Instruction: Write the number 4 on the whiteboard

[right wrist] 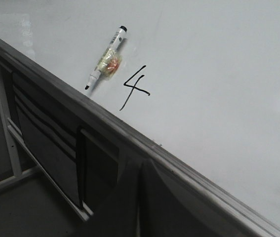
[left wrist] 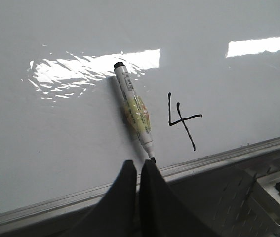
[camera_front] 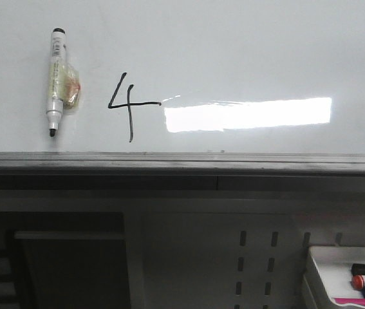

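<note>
The whiteboard (camera_front: 246, 51) lies flat and glossy, with a black open-topped number 4 (camera_front: 127, 105) drawn on it near its front rail. Left of the 4 a white marker (camera_front: 56, 80) with a yellowish wrap around its middle lies loose on the board, uncapped tip toward the rail. In the left wrist view my left gripper (left wrist: 139, 165) is shut and holds nothing, its tips just short of the marker (left wrist: 135, 111) tip, with the 4 (left wrist: 181, 119) beside it. My right gripper (right wrist: 140, 165) is shut and empty, below the rail and apart from the marker (right wrist: 107, 60) and the 4 (right wrist: 136, 86). Neither gripper shows in the front view.
A grey metal rail (camera_front: 182, 161) runs along the board's near edge. Below it are a dark shelf frame (camera_front: 73, 257) and a perforated panel (camera_front: 256, 264). A small white tray (camera_front: 318, 261) at the lower right holds several coloured markers. A bright light reflection (camera_front: 246, 114) lies right of the 4.
</note>
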Available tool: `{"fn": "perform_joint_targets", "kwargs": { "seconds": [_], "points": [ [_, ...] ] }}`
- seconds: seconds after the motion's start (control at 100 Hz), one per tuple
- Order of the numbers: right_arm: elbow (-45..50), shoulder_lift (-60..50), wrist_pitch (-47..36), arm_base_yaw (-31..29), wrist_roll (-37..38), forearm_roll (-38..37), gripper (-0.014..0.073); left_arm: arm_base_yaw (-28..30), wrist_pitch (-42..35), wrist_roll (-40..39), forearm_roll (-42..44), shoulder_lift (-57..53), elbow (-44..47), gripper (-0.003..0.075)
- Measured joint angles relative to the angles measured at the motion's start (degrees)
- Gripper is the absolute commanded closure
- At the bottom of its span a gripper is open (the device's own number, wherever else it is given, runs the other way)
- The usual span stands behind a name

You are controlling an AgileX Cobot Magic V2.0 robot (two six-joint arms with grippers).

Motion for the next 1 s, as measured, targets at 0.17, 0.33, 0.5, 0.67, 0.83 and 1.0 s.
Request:
{"fn": "perform_joint_targets", "kwargs": {
  "seconds": [0.17,0.33,0.5,0.67,0.83,1.0],
  "points": [
    [0.1,0.0,0.0,0.0,0.0,0.0,0.0658,0.0,-0.1,0.0,0.1,0.0,0.0,0.0741],
    [0.1,0.0,0.0,0.0,0.0,0.1,0.0658,0.0,-0.1,0.0,0.1,-0.1,0.0,0.0741],
    [0.1,0.0,0.0,0.0,0.0,0.1,0.0658,0.5,0.0,0.0,0.1,-0.5,0.9,0.0741],
    [0.1,0.0,0.0,0.0,0.0,0.1,0.0658,5.9,0.2,5.6,-0.3,-3.9,2.6,0.0741],
    [0.1,0.0,0.0,0.0,0.0,0.1,0.0658,14.6,0.3,8.2,-2.1,-10.0,5.8,0.0741],
    [0.1,0.0,0.0,0.0,0.0,0.1,0.0658,23.4,0.5,8.7,-2.4,-16.6,11.3,0.0741]
  ]
}}
